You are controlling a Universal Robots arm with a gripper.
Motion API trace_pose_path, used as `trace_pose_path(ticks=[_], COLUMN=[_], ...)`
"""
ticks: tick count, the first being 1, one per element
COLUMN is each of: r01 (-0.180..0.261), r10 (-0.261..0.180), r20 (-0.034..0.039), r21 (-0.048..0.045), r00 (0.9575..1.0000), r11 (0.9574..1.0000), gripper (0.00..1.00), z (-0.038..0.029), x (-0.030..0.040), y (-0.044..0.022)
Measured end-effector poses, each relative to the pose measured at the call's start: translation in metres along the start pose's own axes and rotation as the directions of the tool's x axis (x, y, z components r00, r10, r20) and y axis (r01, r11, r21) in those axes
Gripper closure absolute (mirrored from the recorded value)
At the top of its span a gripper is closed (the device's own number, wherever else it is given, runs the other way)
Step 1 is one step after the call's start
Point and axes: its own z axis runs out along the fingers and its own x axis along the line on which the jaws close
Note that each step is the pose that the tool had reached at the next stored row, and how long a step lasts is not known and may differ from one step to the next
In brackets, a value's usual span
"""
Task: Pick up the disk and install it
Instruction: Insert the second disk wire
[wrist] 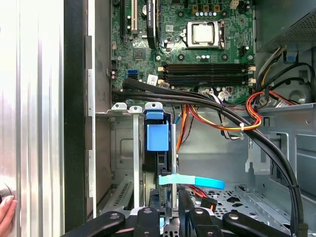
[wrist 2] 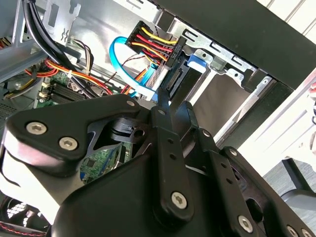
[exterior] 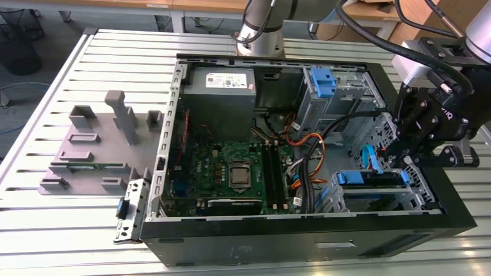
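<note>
We have the gripper [exterior: 414, 150] partly open near the disk [wrist: 158, 148], which already sits edge-on in the drive bay [exterior: 383, 195]; seating needs straight alignment.

Slatted aluminium table [exterior: 61, 63], pale, grooves running across; bright glare on slats near the exterior view's lower edge. Grey fixture [exterior: 96, 146] with upright posts sits on it, at the exterior view's left. Beyond the table: grey floor [exterior: 57, 17], black bin [exterior: 17, 49], wooden desk [exterior: 192, 6] edge. A chair base [wrist 2: 298, 185] shows in the second wrist view.
</note>
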Motion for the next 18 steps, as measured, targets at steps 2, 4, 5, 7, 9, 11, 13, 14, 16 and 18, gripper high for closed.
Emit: trace_pose_path(ticks=[2,4,5,7,9,11,13,14,16,18], r01=[0.000,0.001,0.002,0.003,0.003,0.003,0.003,0.003,0.003,0.003], r10=[0.000,-0.001,-0.002,-0.003,-0.003,-0.003,-0.003,-0.003,-0.003,-0.003], r20=[0.0000,0.0000,0.0000,-0.0001,0.0002,0.0001,0.0001,0.0000,0.0001,0.0001], r21=[0.0000,0.0000,0.0000,0.0001,0.0000,0.0000,0.0000,0.0000,0.0000,0.0000], r00=[1.0000,1.0000,1.0000,1.0000,1.0000,1.0000,1.0000,1.0000,1.0000,1.0000], r11=[1.0000,1.0000,1.0000,1.0000,1.0000,1.0000,1.0000,1.0000,1.0000,1.0000], gripper=[0.70,0.70,0.70,0.70,0.70,0.70,0.70,0.70,0.70,0.70], z=[0.0000,0.0000,0.0000,0.0000,0.0001,0.0000,0.0001,0.0000,-0.0001,-0.0003], x=[0.0000,0.0000,-0.0001,-0.0001,-0.0005,-0.0011,-0.0014,-0.0016,-0.0016,-0.0015], y=[-0.0001,-0.0010,-0.0025,-0.0043,-0.0050,-0.0054,-0.0057,-0.0060,-0.0061,-0.0061])
